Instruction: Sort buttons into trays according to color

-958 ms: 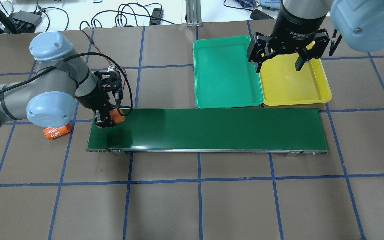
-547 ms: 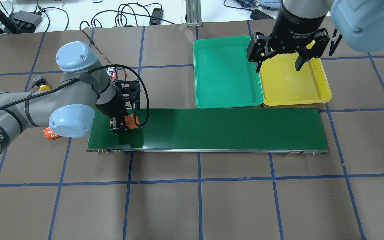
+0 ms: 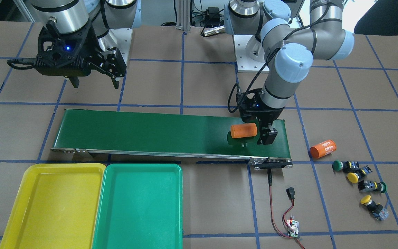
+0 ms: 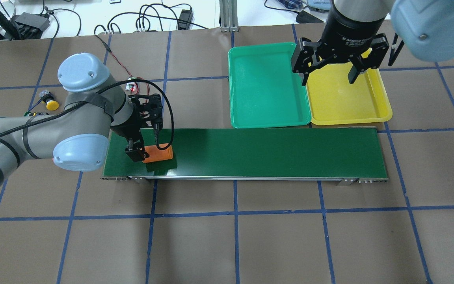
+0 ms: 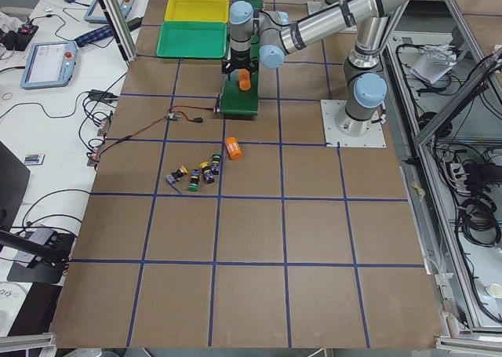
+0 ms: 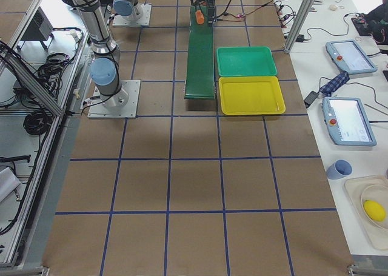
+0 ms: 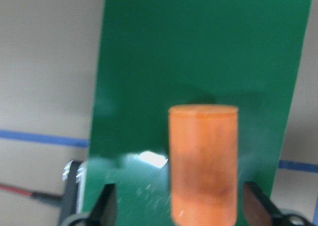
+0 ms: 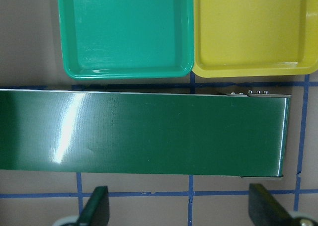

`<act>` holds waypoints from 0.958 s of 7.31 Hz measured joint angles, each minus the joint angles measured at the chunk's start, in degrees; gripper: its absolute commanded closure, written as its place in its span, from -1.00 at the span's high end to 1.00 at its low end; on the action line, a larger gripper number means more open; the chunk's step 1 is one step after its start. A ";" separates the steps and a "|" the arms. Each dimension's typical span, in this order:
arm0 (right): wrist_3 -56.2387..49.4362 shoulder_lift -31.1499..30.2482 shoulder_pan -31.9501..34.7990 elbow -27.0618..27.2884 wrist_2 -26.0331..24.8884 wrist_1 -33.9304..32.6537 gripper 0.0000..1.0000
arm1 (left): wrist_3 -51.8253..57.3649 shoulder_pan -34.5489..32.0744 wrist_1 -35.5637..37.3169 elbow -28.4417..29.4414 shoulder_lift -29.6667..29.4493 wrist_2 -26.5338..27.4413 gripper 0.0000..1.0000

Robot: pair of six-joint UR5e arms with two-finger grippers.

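So right now the left gripper [image 7: 180, 208] is down at the robot's left end of the long dark-green conveyor belt [image 4: 270, 152]. Its fingers are spread wide either side of a plain orange plastic cylinder [image 3: 243, 130]. The wrist view shows a gap on both sides, so nothing is clamped and the cylinder seems to just lie on the belt, lengthwise.

The four mushroom-cap push-buttons [image 3: 352, 177], two yellow and two green, sit in a loose cluster on the brown paper-covered table [image 3: 202, 207]. They're off the belt's left end, just past a second orange cylinder printed 4680 [image 3: 322, 148]. None is on the belt or in a tray.

The right gripper [image 4: 328, 79] hangs high around the belt's right end, fingers apart and holding nothing. The shallow yellow plastic tray [image 3: 57, 204] and the matching green tray [image 3: 136, 204] sit side by side, touching, right along the belt's far edge.

My guess is the left arm feeds the belt and the right one waits to sort whatever arrives. The sorting itself hasn't started.
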 measured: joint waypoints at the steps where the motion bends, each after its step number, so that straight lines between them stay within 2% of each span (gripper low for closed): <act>1: -0.02 0.00 0.00 0.00 -0.06 0.05 1.00 | 0.38 4.57 -3.94 2.77 -0.18 0.03 1.00; 3: -0.04 -0.02 0.00 0.00 -0.14 0.14 1.00 | 3.48 15.57 -9.26 6.41 -2.00 -0.50 1.00; 5: -0.07 0.02 0.00 0.00 -0.15 0.16 1.00 | 11.12 22.11 -8.47 8.50 -5.98 -0.27 1.00; 7: -0.07 0.05 0.00 0.00 -0.16 0.18 1.00 | 16.69 26.43 -6.89 8.26 -9.96 -0.14 1.00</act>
